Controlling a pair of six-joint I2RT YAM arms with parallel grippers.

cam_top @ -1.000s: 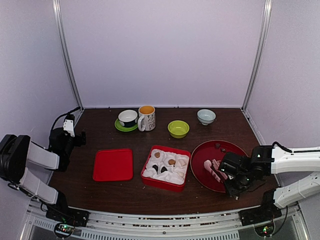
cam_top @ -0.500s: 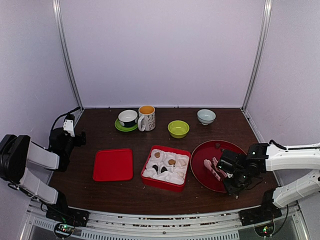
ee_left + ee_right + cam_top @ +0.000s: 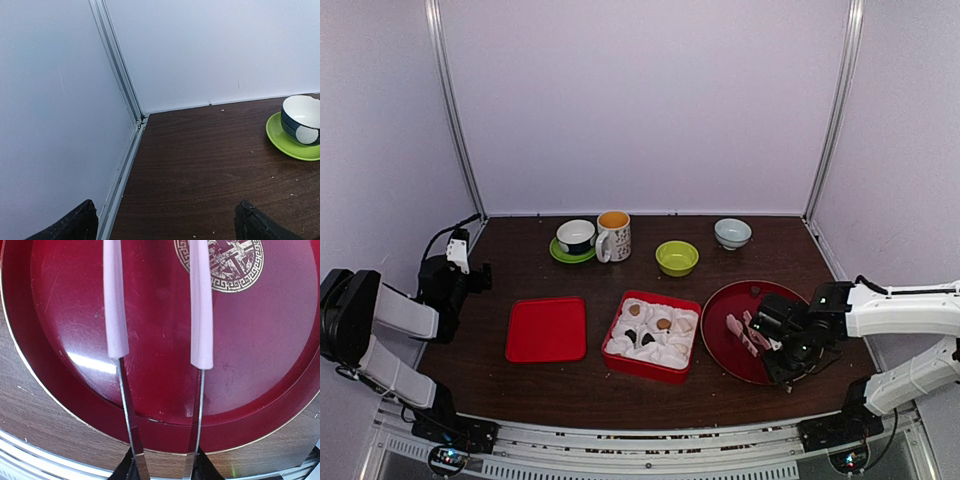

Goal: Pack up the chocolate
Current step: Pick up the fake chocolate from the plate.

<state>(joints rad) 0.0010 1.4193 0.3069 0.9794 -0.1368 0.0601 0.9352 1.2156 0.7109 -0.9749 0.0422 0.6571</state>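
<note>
Over the last second the right gripper (image 3: 775, 338) has eased leftward and away from the near edge. It has carried the pink-handled tongs (image 3: 748, 335) further in over the dark red plate (image 3: 718, 318); nothing else has shifted. Its jaws are pinched on the tongs' metal hinge end, and from the wrist view the two pink arms hang apart above the plate.

The chocolate (image 3: 663, 323) sits in white paper cups inside the red box (image 3: 645, 369) just left of the plate, two tan pieces toward the back and darker ones nearer the front. A dark speck by the plate's far rim might be another piece, though it's too small for me to be sure.

Over at the table's left edge the left gripper (image 3: 165, 229) hangs near the corner with its jaws spread wide. The blue-and-white bowl (image 3: 300, 120) on its green saucer (image 3: 282, 142) is off to its right. A red lid (image 3: 546, 329) lies flat left of the box.
</note>
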